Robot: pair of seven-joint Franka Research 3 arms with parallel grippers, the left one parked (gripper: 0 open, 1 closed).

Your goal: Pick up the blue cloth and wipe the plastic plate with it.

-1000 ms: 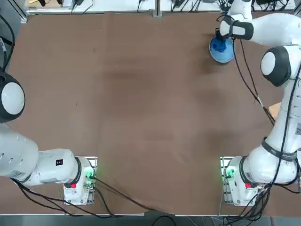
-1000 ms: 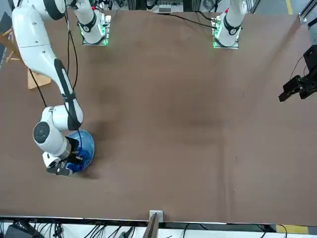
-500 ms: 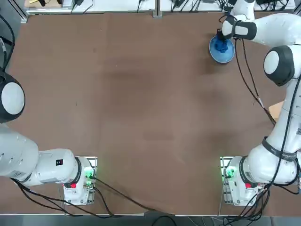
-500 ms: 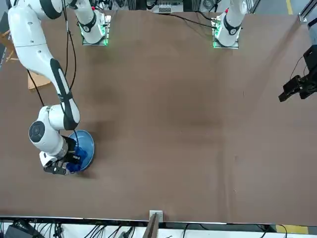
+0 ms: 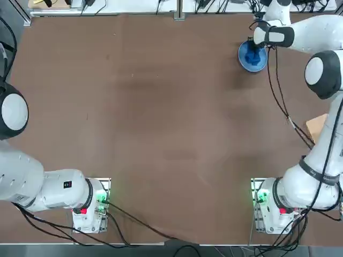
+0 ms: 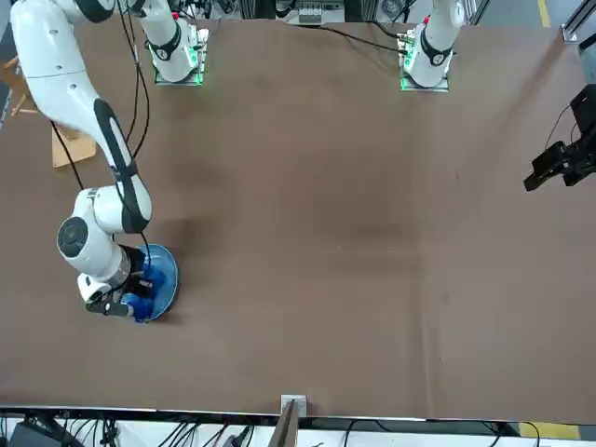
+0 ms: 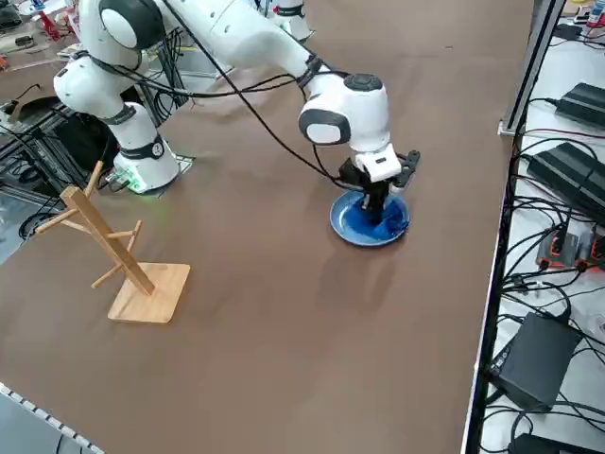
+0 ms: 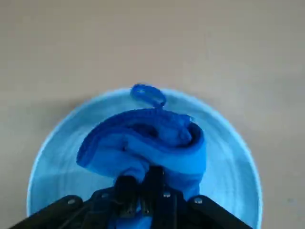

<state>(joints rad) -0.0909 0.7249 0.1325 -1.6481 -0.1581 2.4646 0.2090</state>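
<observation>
Pinching the bunched blue cloth (image 8: 147, 143) between closed fingers, the right gripper (image 8: 143, 183) presses it onto the plastic plate (image 8: 233, 167).

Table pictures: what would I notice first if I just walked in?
The white right arm's pincer, shut on a bunched blue cloth, presses it onto a pale blue plate at the table's far right corner. Nearer the arm's base, off to its right, stands a small wooden rack.
</observation>
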